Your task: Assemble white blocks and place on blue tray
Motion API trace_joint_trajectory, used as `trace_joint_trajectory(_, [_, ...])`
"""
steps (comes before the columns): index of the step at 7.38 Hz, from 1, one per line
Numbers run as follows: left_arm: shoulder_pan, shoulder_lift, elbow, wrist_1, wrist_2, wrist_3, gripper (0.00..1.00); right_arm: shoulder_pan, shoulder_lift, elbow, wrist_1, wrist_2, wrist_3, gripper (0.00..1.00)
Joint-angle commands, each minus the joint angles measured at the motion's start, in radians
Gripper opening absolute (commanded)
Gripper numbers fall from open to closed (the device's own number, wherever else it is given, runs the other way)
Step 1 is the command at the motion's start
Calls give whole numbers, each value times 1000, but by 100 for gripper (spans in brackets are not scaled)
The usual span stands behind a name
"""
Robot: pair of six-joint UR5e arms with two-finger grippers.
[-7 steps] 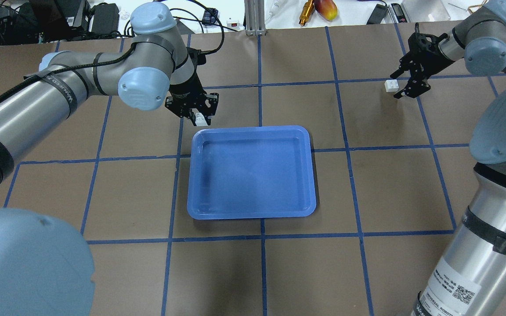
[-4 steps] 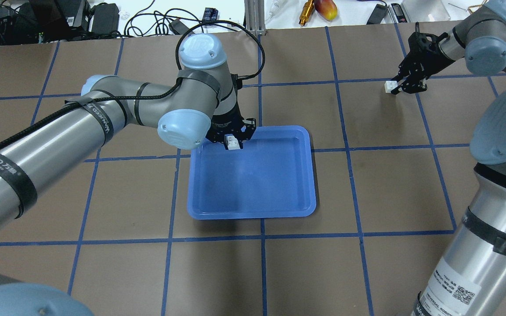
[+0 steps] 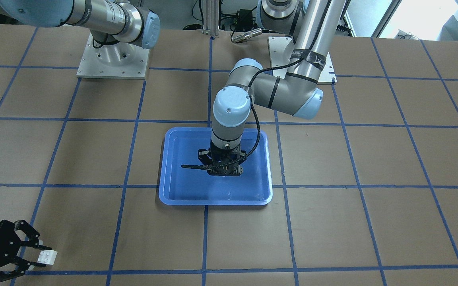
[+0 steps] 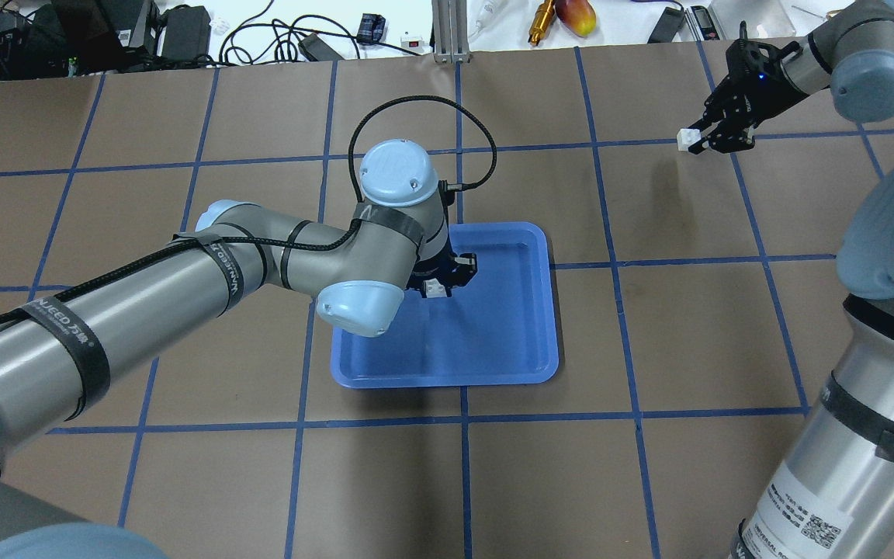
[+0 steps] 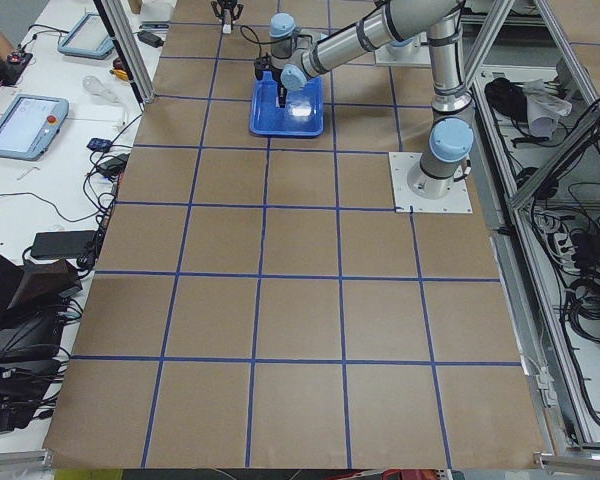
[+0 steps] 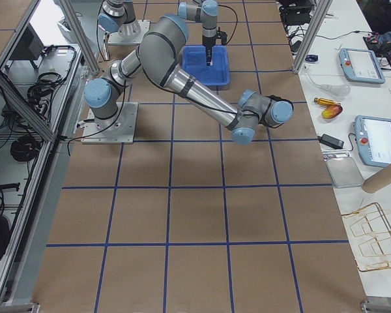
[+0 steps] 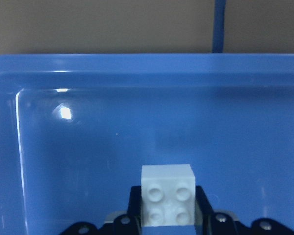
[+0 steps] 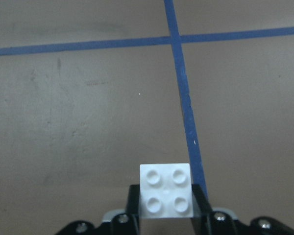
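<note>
Now | your left gripper (image 4: 436, 286) hangs over tray (image 4: 493, 361) centre, jaws clamped on block (image 7: 167, 195) by its sides, studs clear for mating | right gripper (image 4: 693, 141), well off at tray's 2 o'clock above table (image 4: 649, 334), jaws likewise gripping second block (image 8: 167, 195) | you have nothing joined yet
</note>
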Motion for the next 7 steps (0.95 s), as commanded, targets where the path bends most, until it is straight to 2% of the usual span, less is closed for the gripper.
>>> trace_joint_trajectory(1, [-3,-4,-20,15,-8,1,0,44,-63,1,67,18,135,0])
trace_joint_trajectory(2, [-3,-1,-22,12,-6,15,0,78,-89,8,69,20,191,0])
trace_joint_trajectory(3, [-3,-1,-26,14,-6,16,21,109,-94,19,68,76,194,0])
trace_joint_trajectory(4, [-3,0,-27,14,-6,17,99,127,-96,43,65,163,194,0])
trace_joint_trajectory(6, [8,6,-22,15,-6,24,100,170,-119,134,48,237,164,0])
trace_joint_trajectory(7, [20,23,-20,11,-5,82,100,190,-149,192,8,238,161,0])
